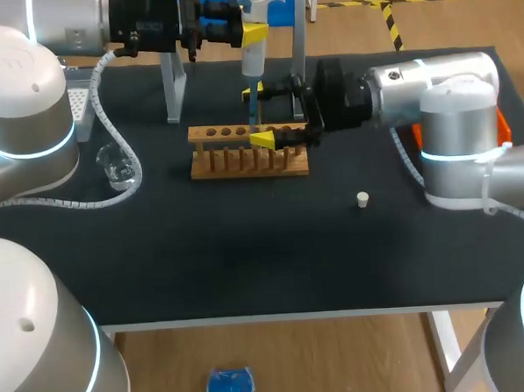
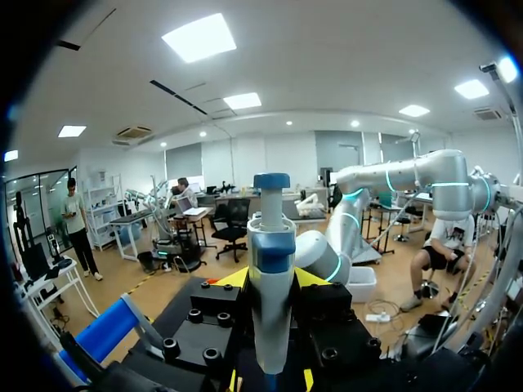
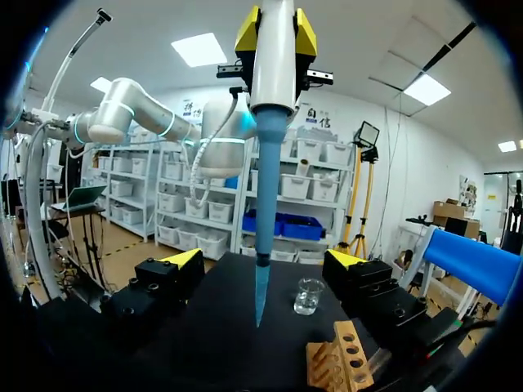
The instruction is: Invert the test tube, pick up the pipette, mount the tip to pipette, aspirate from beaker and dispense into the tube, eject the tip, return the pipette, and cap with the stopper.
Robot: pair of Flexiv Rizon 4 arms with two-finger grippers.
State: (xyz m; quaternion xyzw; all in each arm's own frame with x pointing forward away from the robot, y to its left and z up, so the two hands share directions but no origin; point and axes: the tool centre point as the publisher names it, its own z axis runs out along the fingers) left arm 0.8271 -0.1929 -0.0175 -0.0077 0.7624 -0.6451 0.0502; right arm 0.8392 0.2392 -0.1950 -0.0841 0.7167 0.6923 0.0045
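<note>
Our left gripper (image 2: 272, 279) is clamped on the pipette (image 1: 252, 47), held upright. Its blue tip (image 3: 261, 204) points straight down between the spread, empty fingers of our right gripper (image 3: 265, 260), over the rack (image 1: 210, 168). We cannot make out the test tube (the beaker (image 1: 118, 164) stands well off, nearer our left arm).

Black table (image 1: 247, 241) holds wooden rack (image 1: 250, 161), glass beaker (image 1: 118, 165), white stopper (image 1: 362, 199).

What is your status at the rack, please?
Left gripper shut on pipette, tip mounted. Right gripper open, flanking the tip by the rack. Stopper aside on table.
</note>
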